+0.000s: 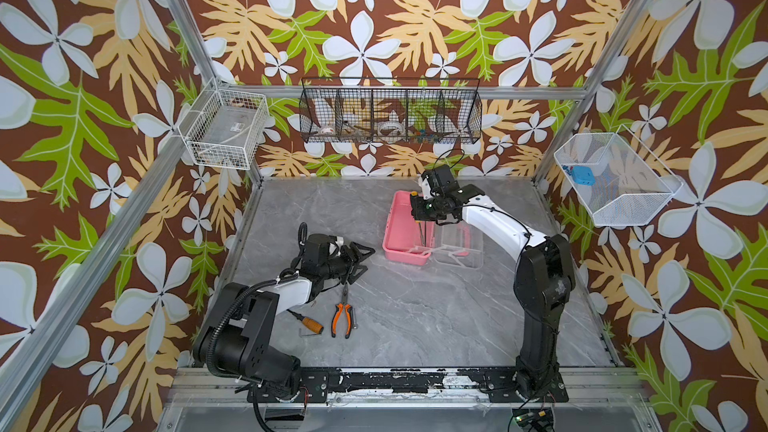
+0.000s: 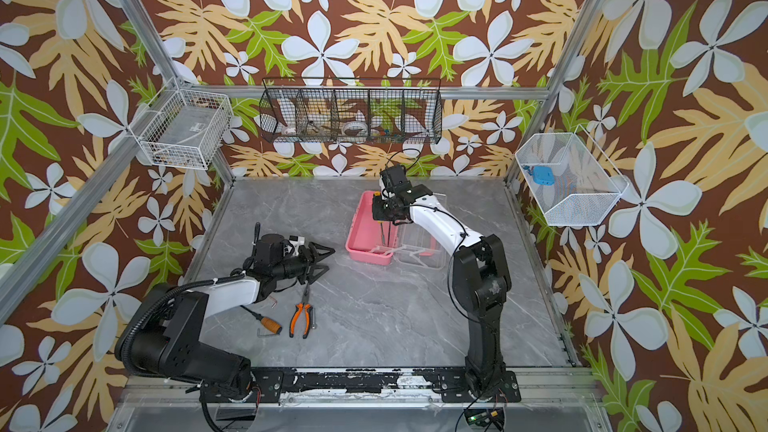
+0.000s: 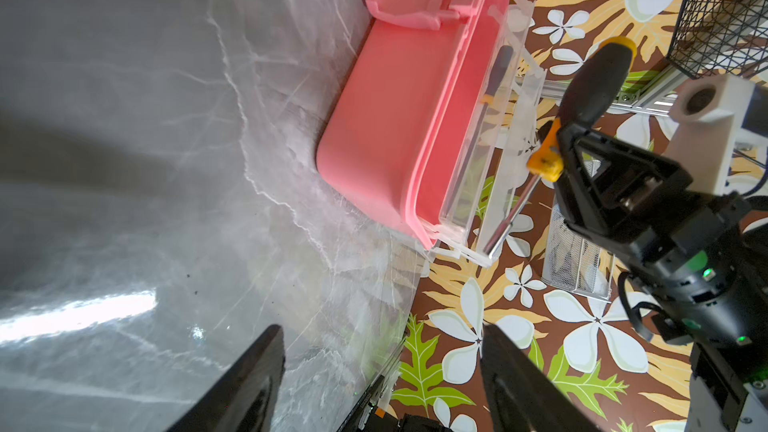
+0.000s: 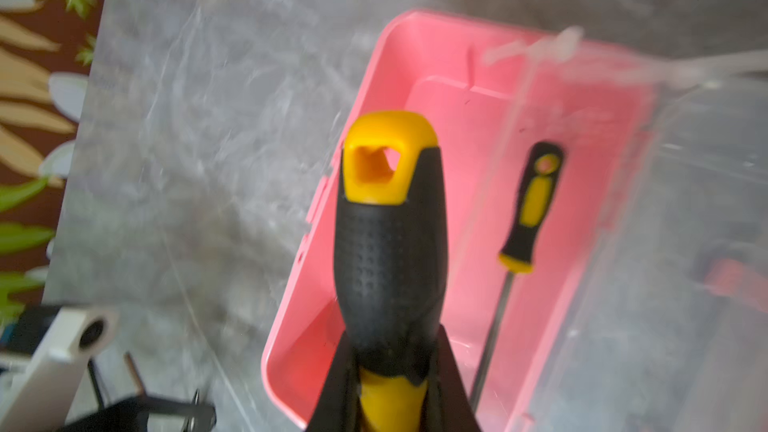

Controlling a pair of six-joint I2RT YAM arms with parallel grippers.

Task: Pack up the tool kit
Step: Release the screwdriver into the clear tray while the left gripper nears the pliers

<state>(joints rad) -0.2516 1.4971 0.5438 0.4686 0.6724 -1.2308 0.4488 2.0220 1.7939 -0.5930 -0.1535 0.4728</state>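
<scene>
Grey marble tabletop in both top views: the pink rectangular plastic case sits open toward the back, w/ its clear lid folded flat beside it. The right gripper hangs over the case, clamped on a large yellow-black screwdriver whose shaft slants down near the hinge-side rim. Risk: let go from here, the tip prob. hits rim or lid, the tool ends up half out, and the lid can't shut.

The left gripper is spread wide and holds nothing, near the nose of the orange-black pliers. An orange-handled screwdriver, a bent hex key and a small metal bit lie close by, not yet packed. A sloppy descent could shove the pliers into the bit.

Left wrist view: the large screwdriver's shaft crosses the lid's edge, so the worry above looks real. A small yellow-black screwdriver lies inside along the hinge wall. Left fingers stand far apart, nothing btwn them.

Right wrist view, blurry: the jaws pinch the handle low, at its neck, so the heavy butt end could swing in the grip. Dropped onto the small screwdriver, the two may cross and sit too high.
</scene>
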